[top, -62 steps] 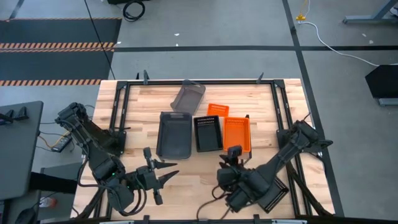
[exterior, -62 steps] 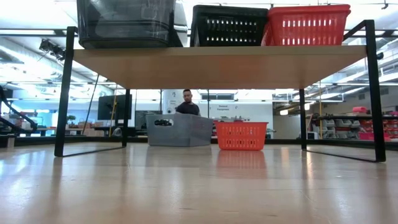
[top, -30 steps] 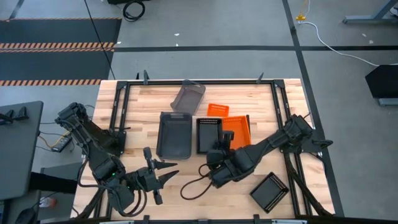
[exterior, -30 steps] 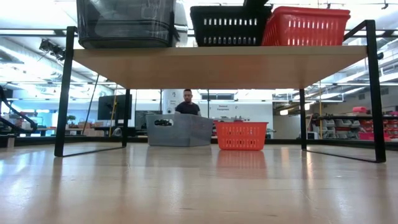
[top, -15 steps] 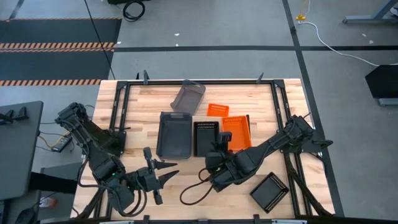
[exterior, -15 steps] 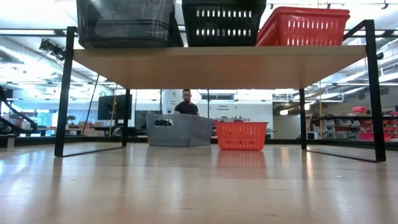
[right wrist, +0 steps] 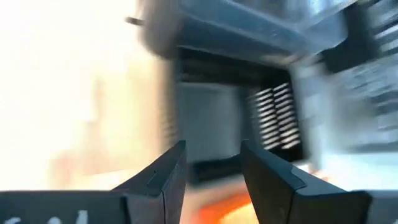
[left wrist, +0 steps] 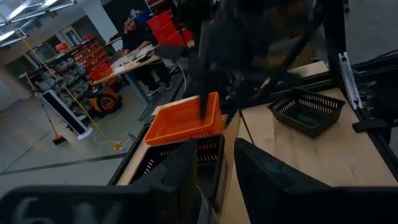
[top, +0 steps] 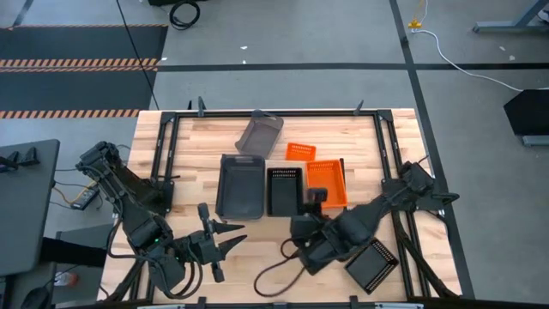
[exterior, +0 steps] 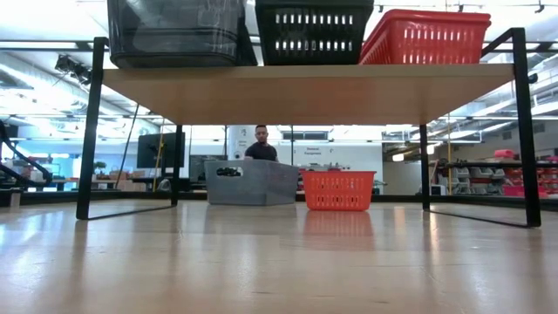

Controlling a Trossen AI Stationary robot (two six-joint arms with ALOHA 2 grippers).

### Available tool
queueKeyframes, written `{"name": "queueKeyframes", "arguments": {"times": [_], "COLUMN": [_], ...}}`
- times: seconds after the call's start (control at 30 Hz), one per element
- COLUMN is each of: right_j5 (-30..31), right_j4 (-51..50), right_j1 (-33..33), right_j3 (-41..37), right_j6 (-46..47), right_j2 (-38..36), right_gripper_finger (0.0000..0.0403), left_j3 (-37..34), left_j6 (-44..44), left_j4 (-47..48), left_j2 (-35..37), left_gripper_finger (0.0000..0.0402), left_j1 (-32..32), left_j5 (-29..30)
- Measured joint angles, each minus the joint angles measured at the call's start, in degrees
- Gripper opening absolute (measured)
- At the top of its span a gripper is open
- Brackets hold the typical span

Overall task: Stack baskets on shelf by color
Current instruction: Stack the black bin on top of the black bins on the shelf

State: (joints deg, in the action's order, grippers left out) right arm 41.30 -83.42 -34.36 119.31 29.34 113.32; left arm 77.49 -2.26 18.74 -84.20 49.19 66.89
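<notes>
Three baskets stand side by side on the shelf (exterior: 305, 92): a grey basket (top: 240, 184), a black basket (top: 285, 190) close against it, and an orange basket (top: 328, 182). My right gripper (top: 314, 204) hovers open just near of the black and orange baskets, with nothing between its fingers (right wrist: 211, 168). My left gripper (top: 228, 236) waits open near the table's near left edge. A second black basket (top: 373, 262) rests on its bottom on the table at the near right.
Beyond the shelf, an upright grey basket (top: 260, 131) and a small orange basket (top: 300, 152) sit on the table. A dark cable loop (top: 274, 270) hangs from my right arm. A person (exterior: 261, 144) is in the room behind the table.
The black basket on the shelf has slid toward the table's left, up against the grey one, with my right gripper at its near end. My right gripper has then moved only slightly, staying open.
</notes>
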Motion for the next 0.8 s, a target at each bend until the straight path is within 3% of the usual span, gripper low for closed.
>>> {"name": "queueKeyframes", "arguments": {"times": [0.1, 0.23, 0.63, 0.8], "right_j5": [-10.47, -18.33, -38.38, -39.61], "right_j4": [-2.67, -6.61, -1.88, 6.42], "right_j1": [-2.3, -6.44, -16.84, -19.3], "right_j3": [4.77, 5.1, -12.08, -16.56], "right_j6": [11.93, 27.91, 65.28, 74.77], "right_j2": [-0.2, -0.28, 0.07, 0.09], "right_gripper_finger": [0.0158, 0.0158, 0.0158, 0.0158], "left_j3": [0.0, 0.0, 0.0, 0.0], "left_j6": [0.11, 1.46, 6.13, 6.57], "left_j4": [0.0, 0.02, 2.91, 6.06], "left_j2": [0.0, 0.0, 0.0, 0.0], "left_gripper_finger": [0.0116, 0.0116, 0.0116, 0.0116], "left_j1": [0.0, 0.0, 0.02, -0.39], "left_j5": [0.0, -0.02, -0.04, -0.06]}}
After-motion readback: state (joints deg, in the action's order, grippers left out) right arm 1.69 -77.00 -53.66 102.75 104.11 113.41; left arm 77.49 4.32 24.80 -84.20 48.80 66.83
